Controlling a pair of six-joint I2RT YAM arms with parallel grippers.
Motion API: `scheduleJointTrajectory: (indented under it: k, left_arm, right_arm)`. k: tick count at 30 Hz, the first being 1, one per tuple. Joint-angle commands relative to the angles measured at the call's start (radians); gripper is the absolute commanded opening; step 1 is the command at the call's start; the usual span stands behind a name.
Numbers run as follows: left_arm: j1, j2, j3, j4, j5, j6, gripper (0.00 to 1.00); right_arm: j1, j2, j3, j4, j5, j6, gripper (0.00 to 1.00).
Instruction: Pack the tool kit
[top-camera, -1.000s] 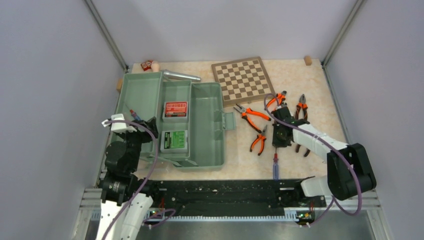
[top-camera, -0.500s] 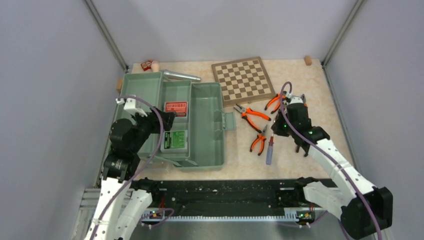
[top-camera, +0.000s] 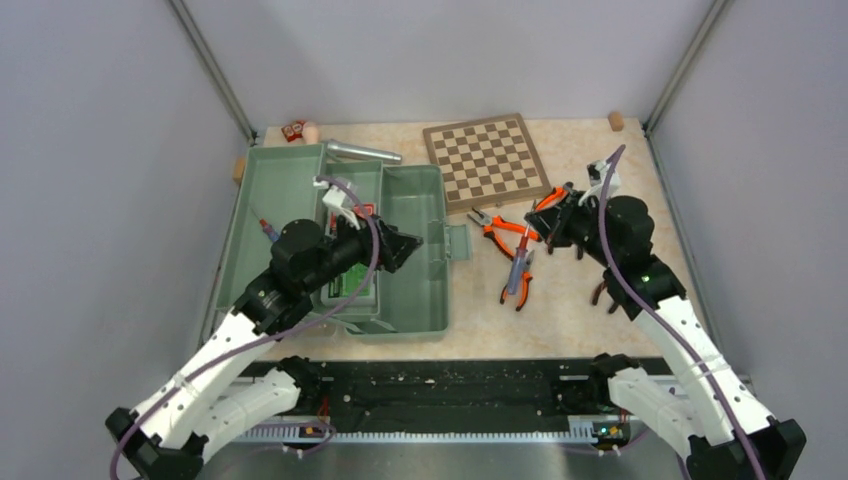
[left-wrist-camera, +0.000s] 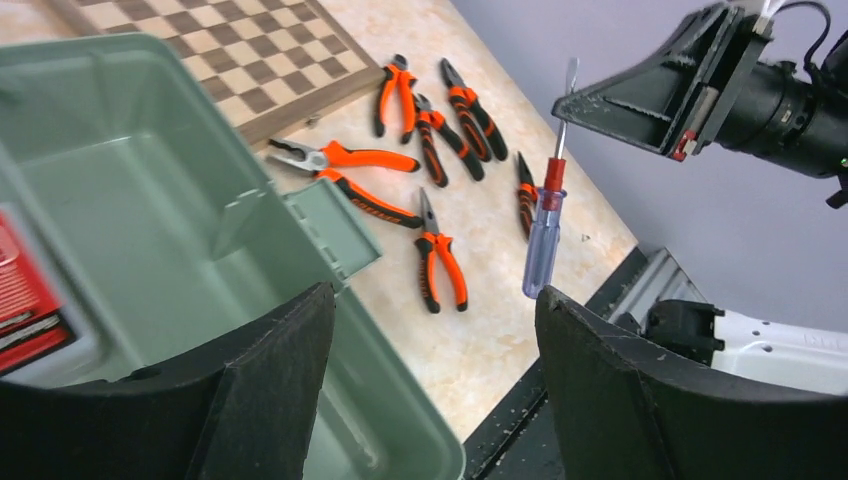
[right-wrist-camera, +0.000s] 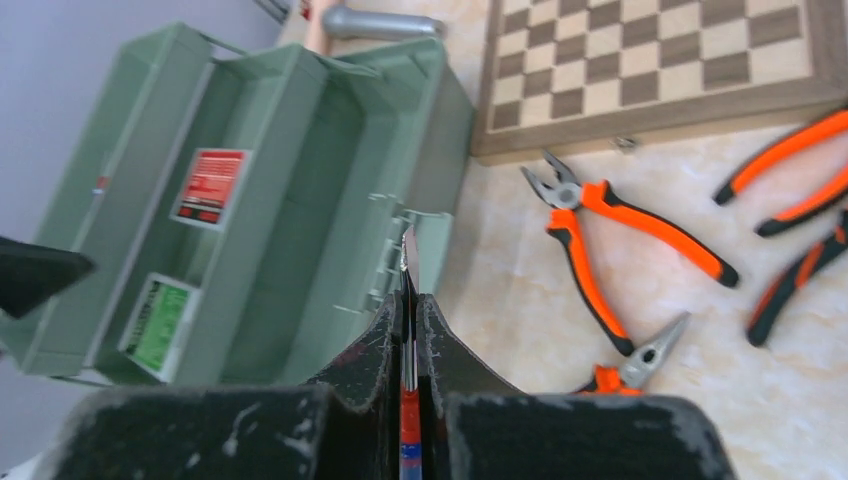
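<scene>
The sage-green toolbox (top-camera: 415, 200) lies open at the left, and shows in both wrist views (left-wrist-camera: 150, 200) (right-wrist-camera: 280, 150). A red bit case (right-wrist-camera: 212, 187) and a green one (right-wrist-camera: 160, 322) sit in its tray. My right gripper (top-camera: 552, 228) (right-wrist-camera: 410, 300) is shut on the metal shaft of a blue and red screwdriver (top-camera: 517, 268) (left-wrist-camera: 543, 240), which hangs in the air over the pliers, right of the box. Several orange-handled pliers (top-camera: 505, 232) (left-wrist-camera: 350, 170) lie on the table. My left gripper (top-camera: 402, 245) (left-wrist-camera: 432, 298) is open and empty over the box's right half. Another screwdriver (top-camera: 265, 228) lies in the box's left part.
A brown-and-cream chessboard (top-camera: 487, 160) lies behind the pliers. A silver metal cylinder rests at the box's back edge. Small red pieces (top-camera: 292, 130) and a wooden block (top-camera: 615, 121) sit along the back. A black rail (top-camera: 450, 385) runs along the near edge.
My right gripper has lifted the screwdriver off the table and carried it back and left. My left arm has swung from the box's left edge to over its right half.
</scene>
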Motion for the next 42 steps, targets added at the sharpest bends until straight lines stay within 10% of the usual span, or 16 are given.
scheduleJointTrajectory:
  k: [1, 20, 23, 26, 30, 37, 42]
  left_arm:
    - [-0.106, 0.094, 0.052, 0.169, -0.059, -0.001, 0.78]
    - [-0.456, 0.53, 0.24, 0.293, -0.283, -0.041, 0.75]
    - [-0.463, 0.538, 0.247, 0.268, -0.314, -0.04, 0.61]
    - [-0.465, 0.524, 0.242, 0.259, -0.324, -0.034, 0.13]
    - [-0.466, 0.495, 0.251, 0.217, -0.357, -0.008, 0.0]
    - [-0.462, 0.382, 0.284, -0.001, -0.583, 0.055, 0.0]
    - [-0.406, 0.273, 0.319, -0.203, -0.753, 0.083, 0.0]
  right_arm:
    - [0.001, -0.038, 0.041, 0.171, -0.113, 0.118, 0.0]
    - [0.122, -0.028, 0.037, 0.335, -0.094, 0.222, 0.0]
    - [0.125, -0.027, 0.03, 0.342, -0.091, 0.223, 0.0]
    - [0.125, -0.02, 0.022, 0.347, -0.091, 0.224, 0.0]
    - [0.126, -0.003, 0.011, 0.353, -0.1, 0.234, 0.0]
    - [0.125, -0.016, 0.022, 0.269, -0.025, 0.169, 0.5]
    - [0.125, -0.049, 0.024, 0.174, 0.061, 0.099, 0.67]
